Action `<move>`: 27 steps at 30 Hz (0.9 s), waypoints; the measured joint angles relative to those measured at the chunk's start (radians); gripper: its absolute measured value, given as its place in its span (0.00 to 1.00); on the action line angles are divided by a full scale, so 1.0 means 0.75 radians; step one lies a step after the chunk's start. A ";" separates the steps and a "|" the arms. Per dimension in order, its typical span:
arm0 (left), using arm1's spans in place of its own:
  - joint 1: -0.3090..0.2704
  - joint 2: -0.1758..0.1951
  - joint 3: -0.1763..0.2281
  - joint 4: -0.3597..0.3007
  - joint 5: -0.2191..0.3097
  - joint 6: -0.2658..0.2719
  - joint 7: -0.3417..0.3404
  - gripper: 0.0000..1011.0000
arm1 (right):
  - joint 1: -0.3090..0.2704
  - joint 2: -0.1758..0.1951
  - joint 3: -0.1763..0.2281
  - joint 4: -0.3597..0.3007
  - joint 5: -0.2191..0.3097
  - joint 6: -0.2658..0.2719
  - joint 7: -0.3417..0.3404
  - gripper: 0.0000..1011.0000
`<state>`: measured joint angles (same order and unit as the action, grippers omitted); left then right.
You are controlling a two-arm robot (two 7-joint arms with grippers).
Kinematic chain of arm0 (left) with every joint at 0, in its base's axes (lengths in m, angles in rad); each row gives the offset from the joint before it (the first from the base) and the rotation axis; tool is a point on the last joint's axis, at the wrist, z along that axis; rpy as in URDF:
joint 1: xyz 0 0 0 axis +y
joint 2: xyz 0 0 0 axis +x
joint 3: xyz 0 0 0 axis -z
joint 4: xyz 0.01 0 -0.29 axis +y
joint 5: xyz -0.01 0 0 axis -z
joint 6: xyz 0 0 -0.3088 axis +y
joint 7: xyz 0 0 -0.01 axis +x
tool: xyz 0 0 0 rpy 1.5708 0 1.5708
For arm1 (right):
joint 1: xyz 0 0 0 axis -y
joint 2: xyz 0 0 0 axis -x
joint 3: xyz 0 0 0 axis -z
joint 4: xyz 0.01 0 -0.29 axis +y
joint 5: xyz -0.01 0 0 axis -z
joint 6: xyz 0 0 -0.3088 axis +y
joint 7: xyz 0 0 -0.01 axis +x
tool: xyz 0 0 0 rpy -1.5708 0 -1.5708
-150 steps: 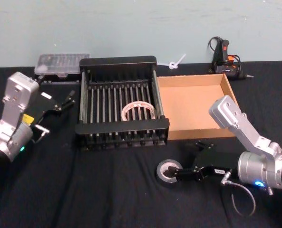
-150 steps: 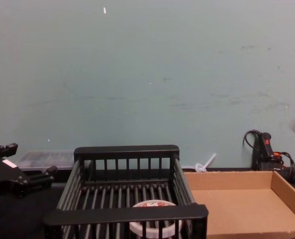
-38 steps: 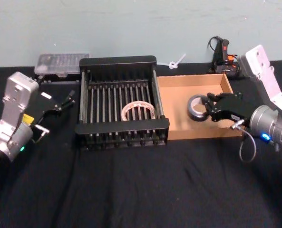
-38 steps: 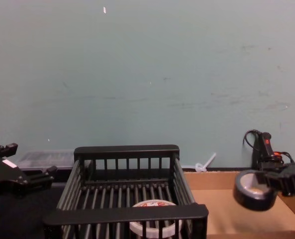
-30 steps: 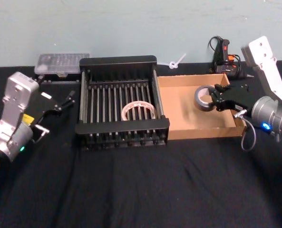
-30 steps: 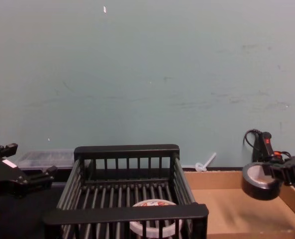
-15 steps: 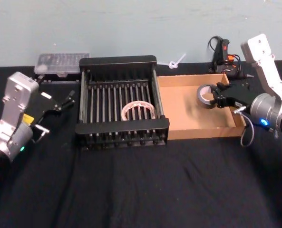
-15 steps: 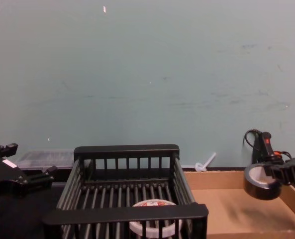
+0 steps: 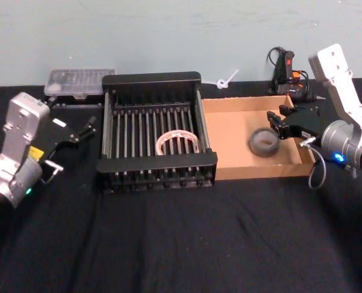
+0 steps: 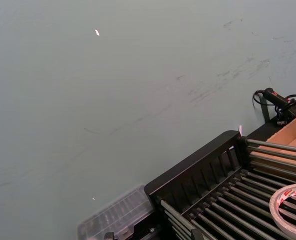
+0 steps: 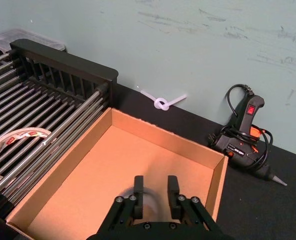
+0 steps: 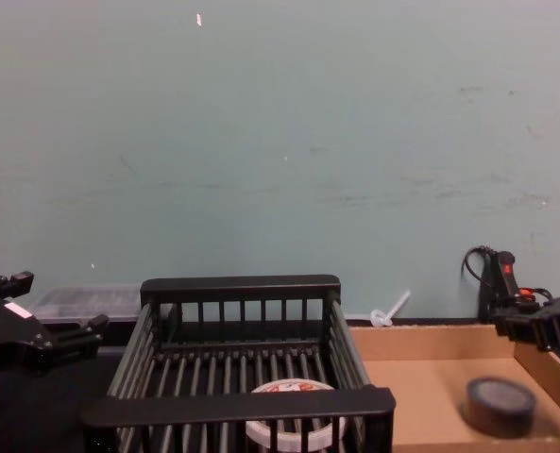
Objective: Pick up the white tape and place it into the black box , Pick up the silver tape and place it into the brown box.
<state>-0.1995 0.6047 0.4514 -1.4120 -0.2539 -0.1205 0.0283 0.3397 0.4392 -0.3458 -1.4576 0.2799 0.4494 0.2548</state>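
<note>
The silver tape [image 9: 264,143] lies flat on the floor of the brown box [image 9: 232,122], toward its right side; the chest view shows this silver tape [image 12: 500,404] resting there too. My right gripper [image 9: 275,125] hovers just above and right of it, open, and in the right wrist view the right gripper [image 11: 155,191] has nothing between its fingers. The white tape [image 9: 177,142] lies on the barred floor of the black box [image 9: 151,79]. My left gripper [image 9: 83,129] is parked left of the black box, open and empty.
A glue gun [image 9: 287,70] with its cable lies behind the brown box by the wall. A clear plastic case [image 9: 80,81] sits behind the black box's left corner. A white loop [image 9: 225,80] lies between the boxes at the back. Black cloth covers the table's front.
My right gripper has opened and the silver tape has dropped from it onto the brown box's floor. The left arm has not moved.
</note>
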 joint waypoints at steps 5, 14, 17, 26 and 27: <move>0.000 0.000 0.000 0.000 0.000 0.000 0.000 0.99 | -0.001 0.001 -0.001 -0.001 0.000 0.000 0.000 0.45; 0.000 0.000 0.000 0.000 0.000 0.000 0.000 0.99 | -0.002 0.002 -0.001 -0.002 0.001 -0.001 0.001 0.71; 0.000 0.000 0.000 0.000 0.000 0.000 0.000 0.99 | -0.002 0.002 -0.001 -0.003 0.002 -0.001 0.001 0.80; 0.000 0.000 0.000 0.000 0.000 0.000 0.000 0.99 | -0.002 0.002 -0.001 -0.003 0.002 -0.001 0.001 0.99; 0.000 0.000 0.000 0.000 0.000 0.000 0.000 0.99 | -0.002 0.002 -0.001 -0.003 0.002 -0.002 0.001 0.99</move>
<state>-0.1995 0.6047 0.4514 -1.4120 -0.2539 -0.1206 0.0283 0.3381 0.4407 -0.3469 -1.4600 0.2817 0.4482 0.2558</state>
